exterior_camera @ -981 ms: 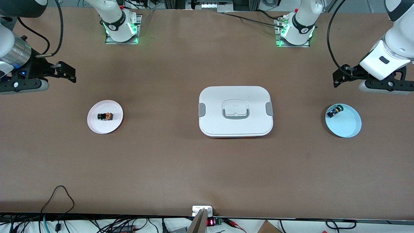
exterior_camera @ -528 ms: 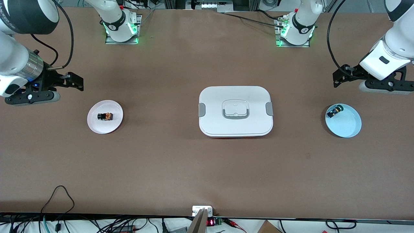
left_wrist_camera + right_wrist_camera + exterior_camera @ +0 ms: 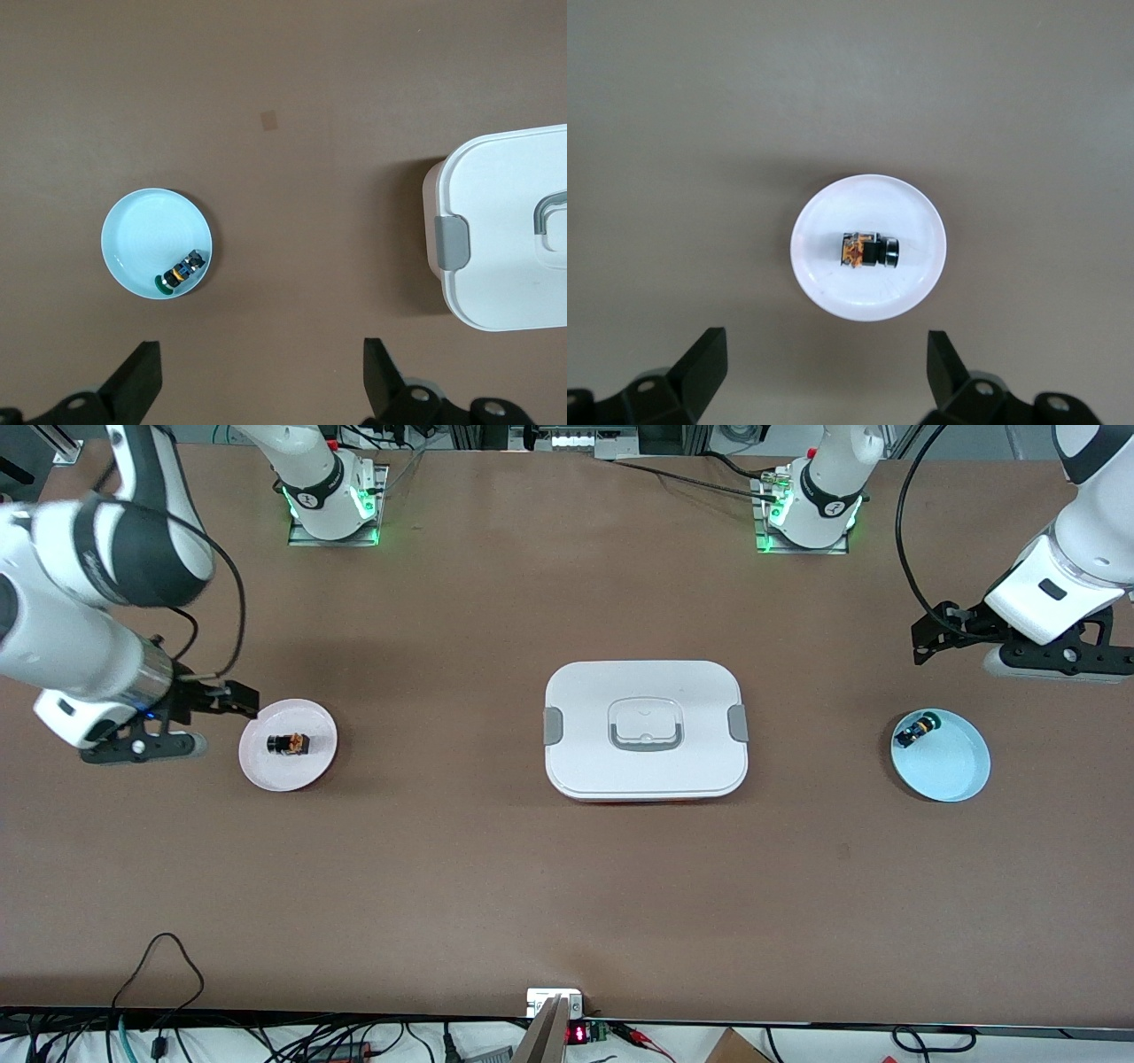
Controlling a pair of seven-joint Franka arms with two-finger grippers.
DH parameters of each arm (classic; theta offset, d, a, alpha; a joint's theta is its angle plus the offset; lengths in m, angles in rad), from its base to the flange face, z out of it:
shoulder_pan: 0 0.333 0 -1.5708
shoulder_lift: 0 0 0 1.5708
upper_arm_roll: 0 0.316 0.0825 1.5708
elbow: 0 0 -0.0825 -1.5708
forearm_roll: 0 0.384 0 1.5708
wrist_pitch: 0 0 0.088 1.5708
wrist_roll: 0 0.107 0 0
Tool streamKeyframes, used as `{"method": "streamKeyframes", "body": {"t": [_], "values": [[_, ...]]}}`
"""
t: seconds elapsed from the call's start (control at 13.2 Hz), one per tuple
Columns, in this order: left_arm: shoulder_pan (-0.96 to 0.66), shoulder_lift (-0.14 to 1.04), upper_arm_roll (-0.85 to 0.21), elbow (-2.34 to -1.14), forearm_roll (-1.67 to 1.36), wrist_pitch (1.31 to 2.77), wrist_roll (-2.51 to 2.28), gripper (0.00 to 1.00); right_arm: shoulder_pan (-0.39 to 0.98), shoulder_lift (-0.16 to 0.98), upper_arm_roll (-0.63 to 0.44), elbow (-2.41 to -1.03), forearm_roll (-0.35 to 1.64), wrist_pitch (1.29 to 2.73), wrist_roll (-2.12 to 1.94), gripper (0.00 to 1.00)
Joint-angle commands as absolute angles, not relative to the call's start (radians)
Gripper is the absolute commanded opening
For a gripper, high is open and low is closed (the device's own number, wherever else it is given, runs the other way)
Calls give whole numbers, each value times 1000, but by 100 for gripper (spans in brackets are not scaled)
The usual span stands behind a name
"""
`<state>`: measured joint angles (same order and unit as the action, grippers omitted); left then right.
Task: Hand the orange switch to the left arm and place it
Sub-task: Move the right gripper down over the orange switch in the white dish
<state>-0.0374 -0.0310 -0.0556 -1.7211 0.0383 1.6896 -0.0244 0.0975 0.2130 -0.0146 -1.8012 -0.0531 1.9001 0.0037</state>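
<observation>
Task looks barely begun, by my read: the orange switch (image 3: 289, 742) lies on its side in the white plate (image 3: 312, 772) toward the right arm's end of the table, untouched, w/ nothing gripped by either arm. Right gripper (image 3: 232, 699) hangs just beside that plate's rim, above the table, fingers spread wide and empty; right wrist view shows the switch (image 3: 868, 251) framed between the two open fingers (image 3: 700, 365), plate (image 3: 824, 292) centred under it. So pick-up isn't done, nor the handover, nor the drop-off, i.e. pretty much everything is left. Left gripper (image 3: 935, 631) waits over bare table near the blue plate (image 3: 961, 775), jaws also apart and empty; that plate holds a small black part w/ green tip (image 3: 914, 732), not the one wanted. The box (image 3: 645, 729), lid on w/ grey clips, sits mid-table between the two plates, well apart from both, so any pass btwn arms prob needs to go over or round it. Surface is a plain brown tabletop (image 3: 443, 868), matte, flat. Arm bases w/ green lights stand along the table's edge farthest from the front camera; cables and a small red-digit display (image 3: 576, 1034) sit along the edge nearest it.
</observation>
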Motion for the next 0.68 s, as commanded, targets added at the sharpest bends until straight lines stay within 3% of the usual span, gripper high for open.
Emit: {"method": "streamKeyframes", "body": {"t": [0.0,0.38,0.6], "values": [[-40,-18,-55,-1694,57,1677,-31,100,80,198,-11,-1928,-67,1997,46,100],[-40,-17,-55,-1694,57,1677,-31,100,31,314,-11,-1967,-130,2101,-15,100],[-40,-17,-55,-1694,57,1677,-31,100,-3,383,-9,-2006,-137,2254,-63,100]]}}
